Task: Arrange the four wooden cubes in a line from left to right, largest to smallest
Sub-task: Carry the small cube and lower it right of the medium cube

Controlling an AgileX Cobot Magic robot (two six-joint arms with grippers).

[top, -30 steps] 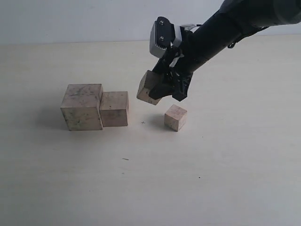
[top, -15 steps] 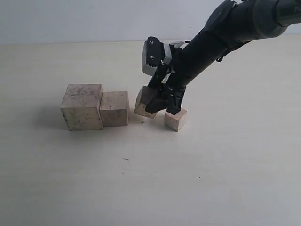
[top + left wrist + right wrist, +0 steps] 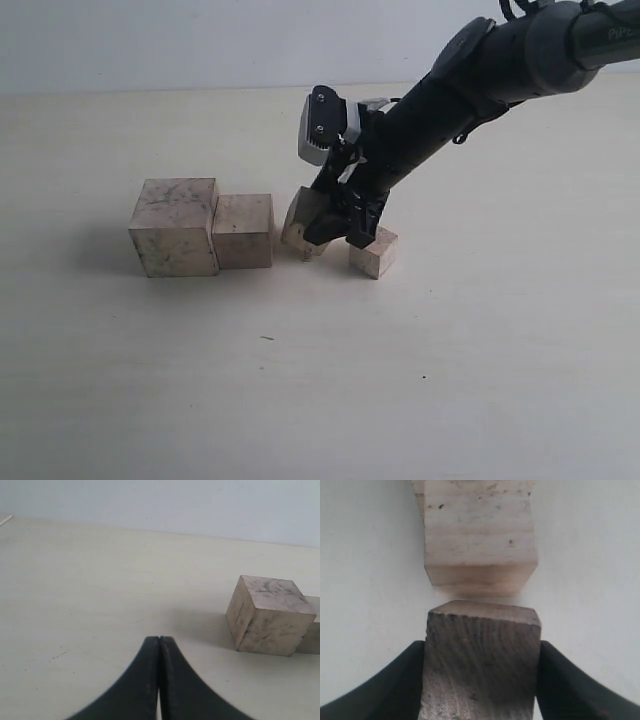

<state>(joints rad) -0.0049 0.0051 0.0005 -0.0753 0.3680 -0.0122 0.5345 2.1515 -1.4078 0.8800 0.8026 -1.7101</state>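
Risk: right gripper [image 3: 335,228] clamps the tilted 3rd cube [image 3: 302,220], with the smallest cube [image 3: 374,252] just beside the gripper, so setting down may nudge that one or land the held one crooked.

Black tubular right arm [image 3: 470,85], its upper link grey with white lettering; silver-grey wrist camera block [image 3: 320,125] with two dark screws; black, curved-fingered right end effector [image 3: 338,230].

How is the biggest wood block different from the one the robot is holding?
The biggest pale wooden cube is larger than the gripped pale wooden cube. The biggest cube sits flat on the table; the gripped cube is tilted, clamped in the right gripper. Both are unpainted mottled wood.
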